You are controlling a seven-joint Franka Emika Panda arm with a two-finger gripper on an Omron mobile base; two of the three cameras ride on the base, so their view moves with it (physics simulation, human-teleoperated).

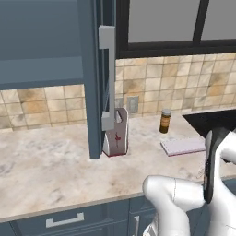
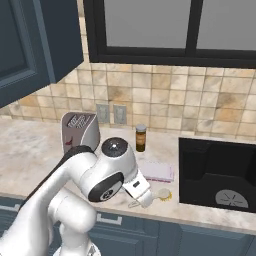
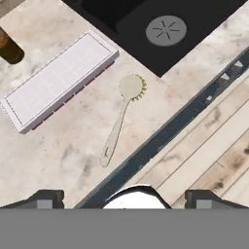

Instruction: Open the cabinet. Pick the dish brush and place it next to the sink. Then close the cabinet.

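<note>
We saw the gripper (image 3: 124, 197) hanging above the counter (image 3: 58, 146) with its jaws spread wide and nothing between them; directly below it the dish brush (image 3: 119, 121) lay flat on the stone, apart from the fingers, near the counter's front edge. Just beside the brush sat a white ice cube tray, and the black sink (image 3: 146, 29) lay close by; the cabinet (image 1: 94, 78) door stood open above the toaster (image 1: 116, 133).

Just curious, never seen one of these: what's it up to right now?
Hand open, above the counter. Dish brush lying loose beside the sink. Cabinet door still open. Nothing in the way.
</note>
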